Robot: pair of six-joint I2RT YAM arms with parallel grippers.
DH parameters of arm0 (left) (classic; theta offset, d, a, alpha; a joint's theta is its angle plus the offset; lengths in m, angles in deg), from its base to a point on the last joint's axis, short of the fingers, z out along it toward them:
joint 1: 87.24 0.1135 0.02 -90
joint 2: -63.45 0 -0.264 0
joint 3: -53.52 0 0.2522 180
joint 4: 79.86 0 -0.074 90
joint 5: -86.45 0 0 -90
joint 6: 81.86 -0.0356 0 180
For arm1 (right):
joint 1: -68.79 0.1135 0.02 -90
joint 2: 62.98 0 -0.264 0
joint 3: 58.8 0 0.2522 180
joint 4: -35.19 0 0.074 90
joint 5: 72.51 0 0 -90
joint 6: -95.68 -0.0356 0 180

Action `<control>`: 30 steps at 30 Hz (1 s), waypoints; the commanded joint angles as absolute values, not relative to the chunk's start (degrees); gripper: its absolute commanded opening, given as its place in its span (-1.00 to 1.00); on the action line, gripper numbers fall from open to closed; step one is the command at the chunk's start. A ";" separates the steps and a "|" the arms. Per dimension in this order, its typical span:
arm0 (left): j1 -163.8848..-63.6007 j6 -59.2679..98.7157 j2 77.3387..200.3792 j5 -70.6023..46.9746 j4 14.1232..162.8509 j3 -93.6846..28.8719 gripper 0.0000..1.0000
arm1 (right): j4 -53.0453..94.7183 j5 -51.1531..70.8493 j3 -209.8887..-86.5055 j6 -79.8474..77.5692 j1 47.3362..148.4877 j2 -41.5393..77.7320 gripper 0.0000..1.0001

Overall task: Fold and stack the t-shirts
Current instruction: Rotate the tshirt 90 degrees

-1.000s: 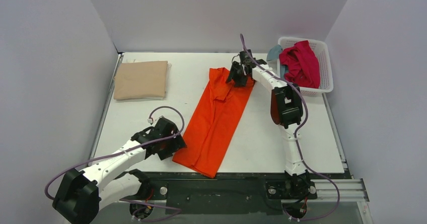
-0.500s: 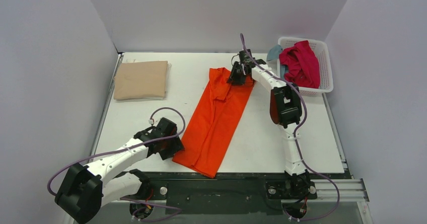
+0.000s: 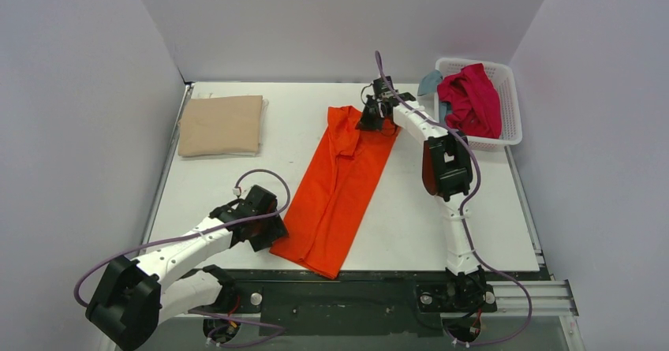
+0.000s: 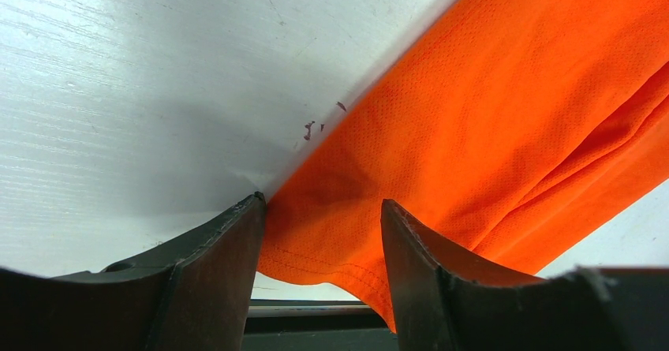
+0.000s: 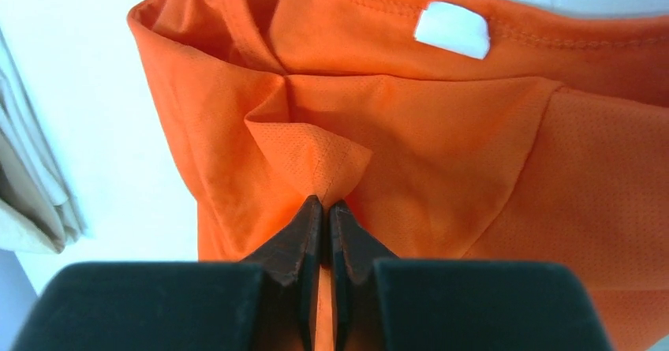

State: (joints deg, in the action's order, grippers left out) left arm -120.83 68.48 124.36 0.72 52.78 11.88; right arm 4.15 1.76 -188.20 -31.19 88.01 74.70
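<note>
Folding in progress on the white flat table (image 3: 442, 209). The bright orange soft cloth t-shirt (image 3: 339, 193) lies on it as a long narrow strip, sides already folded in, running from the left gripper (image 3: 272, 233) up to the right gripper (image 3: 372, 118).

The tan folded cloth t-shirt (image 3: 221, 125) is a neat flat rectangle well ahead of the left gripper, a little to its left. I judge that one done, and it is the base for the stack.

The white plastic lattice basket (image 3: 511, 98) sits near the right gripper, on its right side. The crimson red crumpled t-shirt (image 3: 471, 98) is heaped in it, and the grey-blue cloth t-shirt (image 3: 430, 80) pokes out at the basket edge nearest that gripper. Both are unfolded.

The right gripper (image 5: 324, 203) is closed tight, pinching a small peak of orange cloth at the collar end, with the white rectangular neck label (image 5: 451, 29) just beyond its tips.

The left gripper (image 4: 322, 209) is spread fairly wide and low on the table, and the orange shirt's near hem corner lies between its fingers, not yet clamped.

Progress estimate:
- One shirt of four is finished.
- The orange one is partway: it needs a hem grip, then collar folded to hem (or the reverse), then a move onto the tan one.
- The two basket shirts are untouched.
</note>
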 commanded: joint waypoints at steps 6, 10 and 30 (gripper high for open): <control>-120.53 67.58 122.58 0.63 52.71 11.86 0.30 | 2.67 16.01 -176.85 -31.52 89.63 64.71 -1.00; -120.55 67.28 121.95 0.43 52.39 12.23 0.29 | 1.70 22.46 -174.37 -31.64 90.31 62.58 -1.00; -122.93 69.07 120.69 -8.27 49.99 13.32 -0.05 | -14.49 26.86 -182.96 -37.50 89.43 74.01 -1.00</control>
State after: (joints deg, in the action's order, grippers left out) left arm -121.70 67.96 121.58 -5.12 51.77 14.27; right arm -9.33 29.48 -178.86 -36.24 90.48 68.89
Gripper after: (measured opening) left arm 0.481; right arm 0.010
